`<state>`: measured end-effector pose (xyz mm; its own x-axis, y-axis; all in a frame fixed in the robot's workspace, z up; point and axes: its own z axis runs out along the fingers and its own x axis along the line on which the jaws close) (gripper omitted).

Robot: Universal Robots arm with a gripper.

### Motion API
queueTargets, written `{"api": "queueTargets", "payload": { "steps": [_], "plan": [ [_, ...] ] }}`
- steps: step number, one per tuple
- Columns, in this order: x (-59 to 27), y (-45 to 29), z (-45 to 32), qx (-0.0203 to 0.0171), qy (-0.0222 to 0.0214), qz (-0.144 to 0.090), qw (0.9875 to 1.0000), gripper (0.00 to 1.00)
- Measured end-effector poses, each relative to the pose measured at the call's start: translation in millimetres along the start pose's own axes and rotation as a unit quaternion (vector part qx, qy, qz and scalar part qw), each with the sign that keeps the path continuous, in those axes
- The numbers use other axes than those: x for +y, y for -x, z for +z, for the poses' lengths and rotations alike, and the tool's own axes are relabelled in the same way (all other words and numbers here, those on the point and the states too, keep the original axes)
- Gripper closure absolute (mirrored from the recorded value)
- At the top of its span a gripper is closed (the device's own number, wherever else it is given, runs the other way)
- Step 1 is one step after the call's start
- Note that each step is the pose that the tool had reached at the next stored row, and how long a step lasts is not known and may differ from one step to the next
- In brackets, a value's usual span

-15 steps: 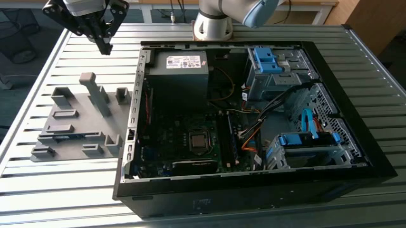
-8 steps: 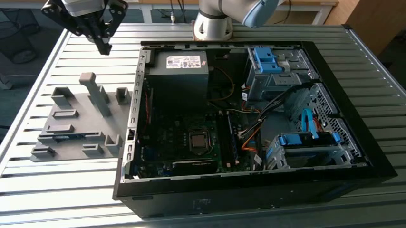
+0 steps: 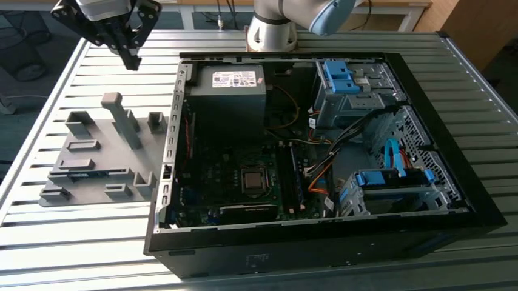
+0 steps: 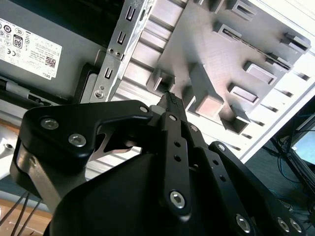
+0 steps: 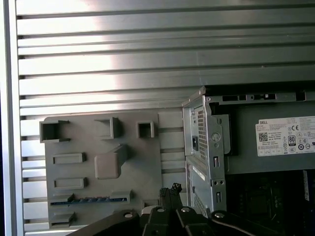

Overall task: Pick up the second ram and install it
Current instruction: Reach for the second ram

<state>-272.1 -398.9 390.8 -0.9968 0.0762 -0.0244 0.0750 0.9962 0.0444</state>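
Closed on nothing, the black gripper point(image 3: 130, 59) hovered at twelve o'clock, exterior view, from the grey plastic plate point(image 3: 101, 159) bearing the blue-green second ram point(image 5: 83, 200).

Apparent ram point(image 5: 88, 200) in grey holder point(image 5: 147, 160)

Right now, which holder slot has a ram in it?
The long slot holding the ram, its blue-green edge showing between two end blocks; the other slots are bare grey.
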Motion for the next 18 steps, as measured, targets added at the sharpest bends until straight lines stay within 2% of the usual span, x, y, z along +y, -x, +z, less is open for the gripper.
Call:
{"api": "queueTargets", "payload": {
  "steps": [18],
  "plan": [
    [-0.4,-5.1,0.1,0.0,0.0,0.0,1.0,0.89]
  ]
}}
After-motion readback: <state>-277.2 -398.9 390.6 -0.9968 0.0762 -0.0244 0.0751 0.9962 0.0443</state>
